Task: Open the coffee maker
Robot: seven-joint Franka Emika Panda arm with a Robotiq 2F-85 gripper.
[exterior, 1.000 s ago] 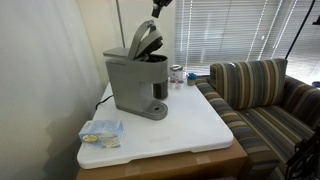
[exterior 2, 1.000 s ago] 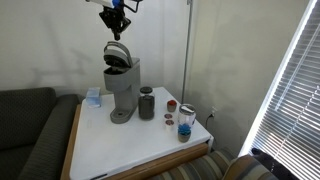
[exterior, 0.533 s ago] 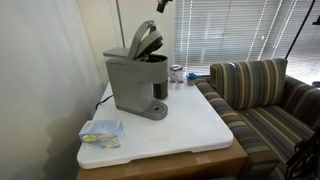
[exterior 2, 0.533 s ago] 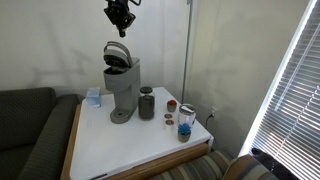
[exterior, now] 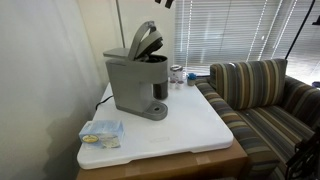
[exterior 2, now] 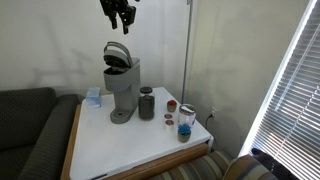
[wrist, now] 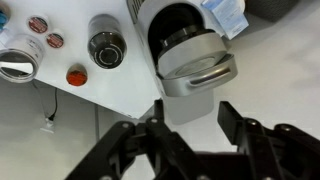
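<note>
My gripper [exterior 2: 118, 10] had climbed further, its fingers spread wide and empty. The coffee maker [exterior 2: 122, 88] stood at six o'clock below it, lid [exterior 2: 116, 54] tilted up. I judged the opening done.

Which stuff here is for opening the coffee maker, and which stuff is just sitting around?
For the job:
- coffee maker, lid already up
- gripper, open, holding nothing, high above it

Just lying about:
- dark cup
- glass jar
- pale blue packet
- striped sofa
</note>
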